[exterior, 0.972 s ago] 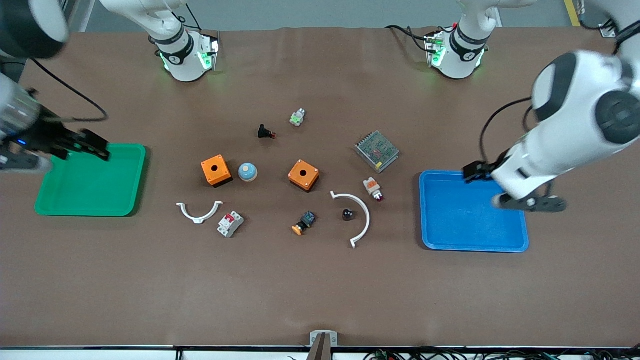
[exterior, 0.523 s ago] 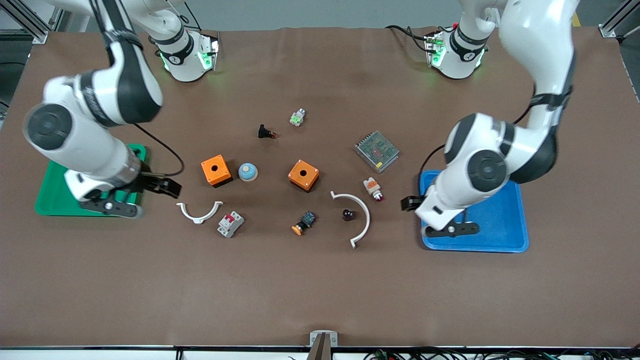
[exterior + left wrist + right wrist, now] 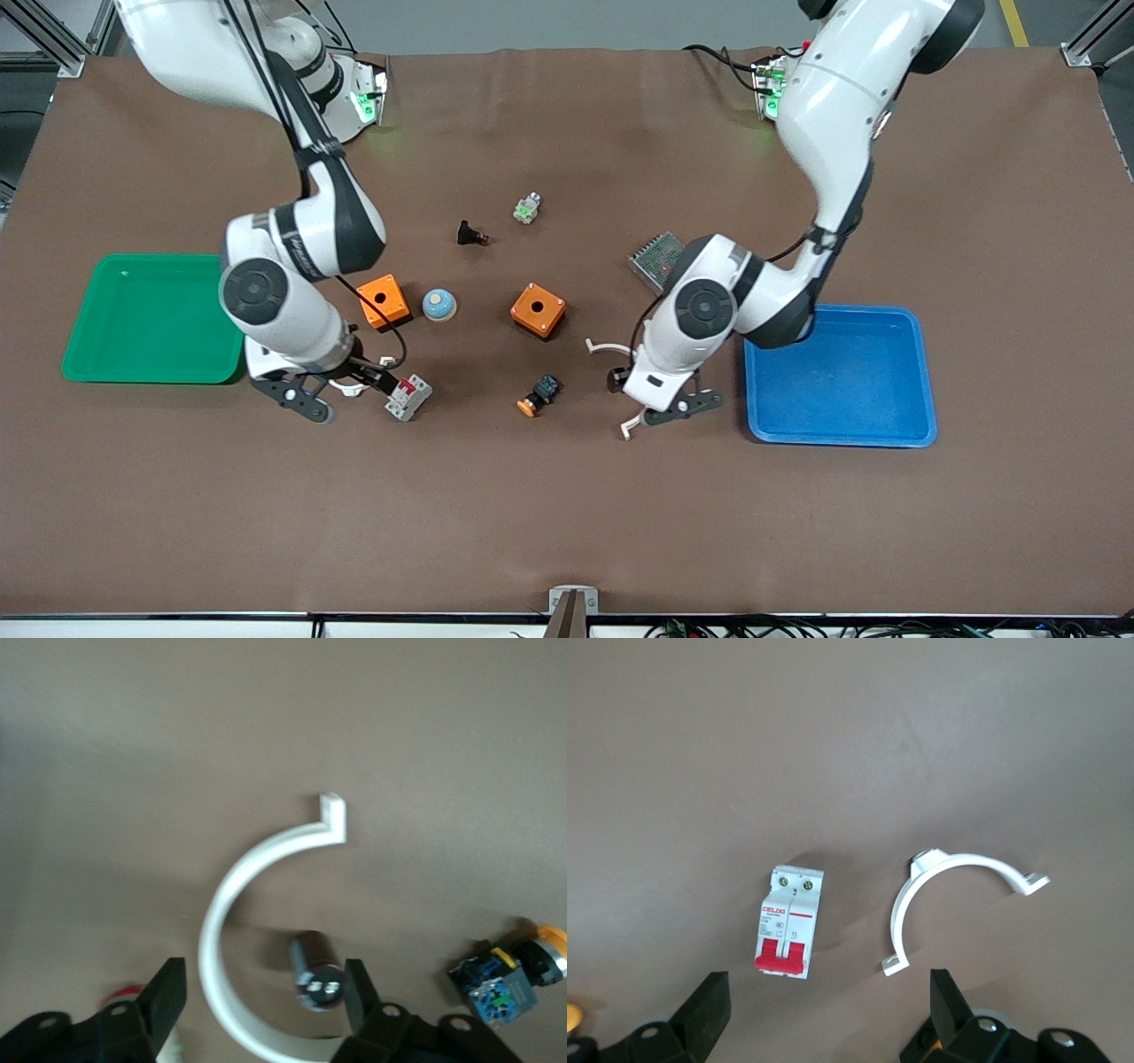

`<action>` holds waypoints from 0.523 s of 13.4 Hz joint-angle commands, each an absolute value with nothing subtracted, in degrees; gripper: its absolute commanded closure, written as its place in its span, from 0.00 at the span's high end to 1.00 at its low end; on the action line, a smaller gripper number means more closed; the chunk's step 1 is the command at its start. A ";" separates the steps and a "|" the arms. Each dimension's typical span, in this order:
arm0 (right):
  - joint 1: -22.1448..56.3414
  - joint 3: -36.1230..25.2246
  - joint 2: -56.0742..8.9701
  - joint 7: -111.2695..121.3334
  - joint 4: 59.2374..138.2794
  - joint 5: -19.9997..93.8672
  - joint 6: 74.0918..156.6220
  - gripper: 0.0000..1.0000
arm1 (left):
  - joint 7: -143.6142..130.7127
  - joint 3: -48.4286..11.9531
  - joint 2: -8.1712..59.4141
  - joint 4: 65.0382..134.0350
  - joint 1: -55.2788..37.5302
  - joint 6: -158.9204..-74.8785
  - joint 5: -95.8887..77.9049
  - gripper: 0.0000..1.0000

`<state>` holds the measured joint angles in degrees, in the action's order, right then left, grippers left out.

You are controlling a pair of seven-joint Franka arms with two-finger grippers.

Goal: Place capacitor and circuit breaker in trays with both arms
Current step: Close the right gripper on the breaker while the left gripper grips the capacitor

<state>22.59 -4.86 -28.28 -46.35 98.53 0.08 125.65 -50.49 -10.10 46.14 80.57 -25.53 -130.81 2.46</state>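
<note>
Risk is noted at the left pincer (image 3: 264,1010): its spread fingers straddle both the capacitor (image 3: 316,972) and the band of the white curved clamp (image 3: 232,930), so a closure here could catch the clamp or roll the cylinder away. The capacitor lies on the bench (image 3: 567,496) just inside one finger. The right pincer (image 3: 824,1014), also spread, hangs over the circuit breaker (image 3: 787,921), which lies between its fingers; the smaller white clamp (image 3: 948,899) just beside could be snagged.
</note>
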 commanded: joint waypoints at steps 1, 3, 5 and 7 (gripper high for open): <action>23.90 -5.36 -33.29 -50.17 97.03 0.18 128.92 0.99 | -53.17 -9.49 48.95 78.05 -27.24 -133.14 3.52 0.74; 24.34 -5.36 -36.20 -54.39 96.59 0.18 132.00 0.99 | -54.84 -9.32 50.53 78.05 -28.30 -136.04 3.78 0.70; 24.70 -5.36 -37.00 -54.49 96.50 0.18 132.28 0.99 | -55.02 -8.62 50.97 78.31 -29.09 -136.41 3.87 0.60; 24.96 -5.36 -37.70 -54.49 96.50 0.00 132.36 0.99 | -55.02 -8.53 51.06 78.49 -29.36 -136.41 4.22 0.46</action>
<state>24.19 -4.87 -36.95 -53.36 97.86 0.08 132.90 -53.53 -9.35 50.29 79.78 -28.43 -136.03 2.58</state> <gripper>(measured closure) 0.004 0.388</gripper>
